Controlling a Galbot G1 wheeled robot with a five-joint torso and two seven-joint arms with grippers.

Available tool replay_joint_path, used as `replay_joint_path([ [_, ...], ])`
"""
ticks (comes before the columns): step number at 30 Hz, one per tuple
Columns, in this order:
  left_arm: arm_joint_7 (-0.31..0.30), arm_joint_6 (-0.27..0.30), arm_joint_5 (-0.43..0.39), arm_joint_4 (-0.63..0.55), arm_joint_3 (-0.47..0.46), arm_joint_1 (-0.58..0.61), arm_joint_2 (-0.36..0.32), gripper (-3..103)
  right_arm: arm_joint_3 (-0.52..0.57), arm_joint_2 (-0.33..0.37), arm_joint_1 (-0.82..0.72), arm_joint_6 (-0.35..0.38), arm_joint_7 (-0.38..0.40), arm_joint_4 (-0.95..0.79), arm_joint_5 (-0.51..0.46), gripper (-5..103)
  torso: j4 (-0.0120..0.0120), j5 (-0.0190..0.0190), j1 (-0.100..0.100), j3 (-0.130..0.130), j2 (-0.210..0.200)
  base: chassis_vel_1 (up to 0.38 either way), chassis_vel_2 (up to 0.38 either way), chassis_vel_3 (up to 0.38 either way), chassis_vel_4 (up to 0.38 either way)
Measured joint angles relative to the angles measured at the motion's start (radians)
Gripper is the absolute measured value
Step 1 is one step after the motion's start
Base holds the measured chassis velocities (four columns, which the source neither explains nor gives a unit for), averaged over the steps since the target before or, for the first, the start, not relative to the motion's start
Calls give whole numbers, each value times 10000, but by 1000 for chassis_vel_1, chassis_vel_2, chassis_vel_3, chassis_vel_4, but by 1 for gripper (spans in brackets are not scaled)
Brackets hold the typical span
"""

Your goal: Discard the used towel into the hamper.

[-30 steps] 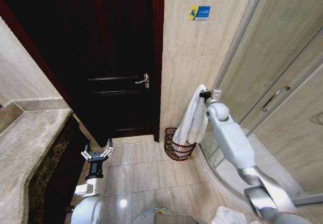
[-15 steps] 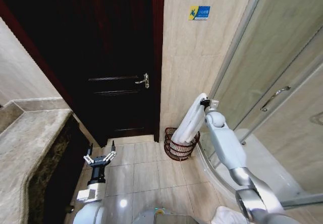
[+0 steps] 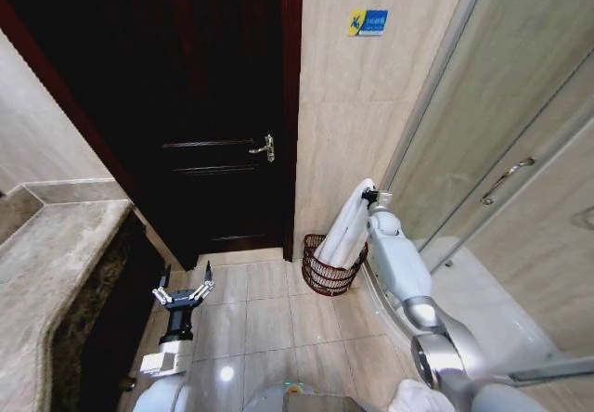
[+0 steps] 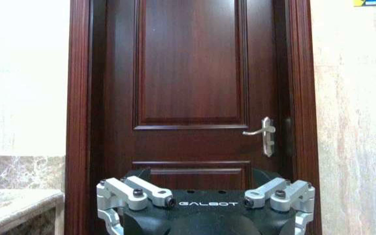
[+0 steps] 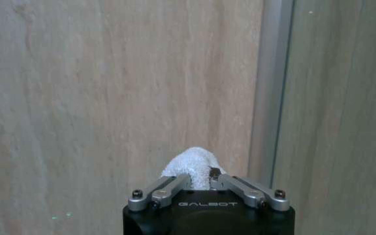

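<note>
My right gripper (image 3: pixel 369 194) is shut on the top of a white towel (image 3: pixel 345 229) close to the beige wall. The towel hangs down from it, and its lower end reaches inside the rim of the hamper (image 3: pixel 329 267), a round dark reddish-brown wire basket on the floor by the wall corner. In the right wrist view a bunch of the towel (image 5: pixel 191 164) sticks out between the closed fingers (image 5: pixel 168 188). My left gripper (image 3: pixel 183 293) is open and holds nothing, at about counter height in front of the dark door (image 3: pixel 218 115).
A glass shower enclosure (image 3: pixel 501 180) with a curved base stands right of the hamper. A marble counter (image 3: pixel 51 263) runs along the left. The dark wooden door with a metal handle (image 4: pixel 264 135) is closed. Something white (image 3: pixel 418 398) lies at the bottom edge.
My right arm has lowered the towel toward the hamper, so its lower end now sits inside the rim. The left gripper has dropped slightly and stays open.
</note>
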State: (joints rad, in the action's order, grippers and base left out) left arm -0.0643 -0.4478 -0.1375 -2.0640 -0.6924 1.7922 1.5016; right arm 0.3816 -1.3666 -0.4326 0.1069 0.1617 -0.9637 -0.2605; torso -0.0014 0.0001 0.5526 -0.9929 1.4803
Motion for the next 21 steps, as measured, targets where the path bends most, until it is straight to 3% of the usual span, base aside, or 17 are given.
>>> replay_joint_path([
  [21, 53, -323, 44, -12, -45, 76, 84, 100, 349, -507, 475, -1365, -370, 888, -70, 5, 1, -1, -655, 763, -1411, 0, 0, 0, 0],
])
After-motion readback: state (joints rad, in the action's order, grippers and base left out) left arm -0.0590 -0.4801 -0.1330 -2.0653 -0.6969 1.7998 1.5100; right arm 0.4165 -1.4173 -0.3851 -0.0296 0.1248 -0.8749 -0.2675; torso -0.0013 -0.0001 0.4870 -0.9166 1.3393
